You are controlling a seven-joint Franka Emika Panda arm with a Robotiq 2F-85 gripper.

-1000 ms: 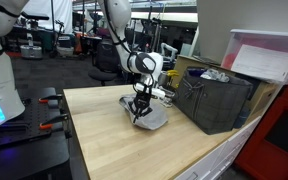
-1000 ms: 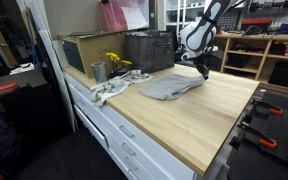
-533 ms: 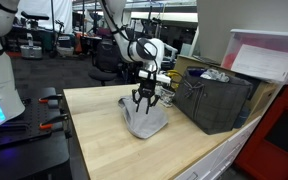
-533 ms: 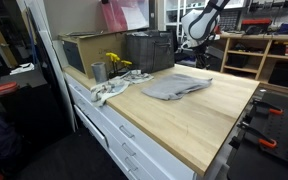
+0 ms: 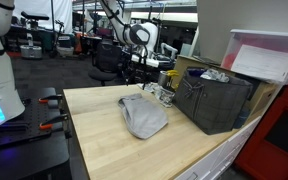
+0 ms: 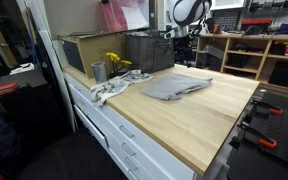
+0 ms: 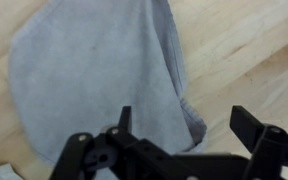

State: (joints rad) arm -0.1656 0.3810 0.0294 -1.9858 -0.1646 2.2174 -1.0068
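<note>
One grey cloth (image 5: pixel 144 117), lying slack on the wooden table (image 5: pixel 94 135) since nothing grips it; my gripper (image 7: pixel 184 120) hangs directly above, jaws spread wide and empty, clear of it.

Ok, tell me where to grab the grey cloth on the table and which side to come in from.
Take the cloth at the thicker-looking edge below the open gripper, coming straight down. It lies limp and nearly flat on the table, so a sideways approach would likely find nothing to pinch; that edge gives some thickness to close on.
</note>
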